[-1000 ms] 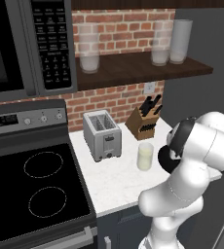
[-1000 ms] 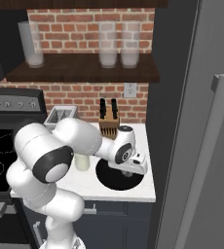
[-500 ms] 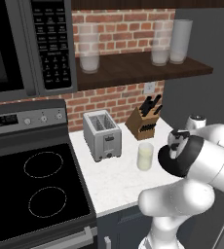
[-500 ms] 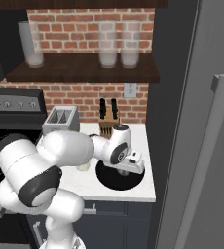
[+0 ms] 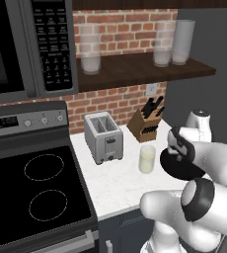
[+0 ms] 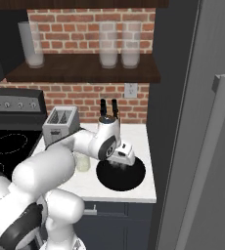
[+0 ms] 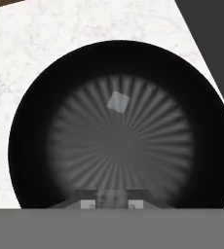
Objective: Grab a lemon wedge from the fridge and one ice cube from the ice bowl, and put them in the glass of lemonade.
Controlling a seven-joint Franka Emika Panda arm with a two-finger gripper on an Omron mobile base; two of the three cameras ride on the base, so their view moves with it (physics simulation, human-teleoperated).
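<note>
While the gripper (image 7: 111, 202) hung over the ice bowl (image 7: 31, 141), its jaws stood narrow, with something pale and blurred between the tips that I could not make out. One ice cube (image 7: 118, 102) lay apart on the bowl's ribbed floor, ahead of the tips. One glass of lemonade (image 5: 146, 159) stood just beside the bowl, near one toaster (image 5: 103, 137); three frosted glasses (image 6: 108, 45) lined the shelf (image 6: 80, 74).
</note>
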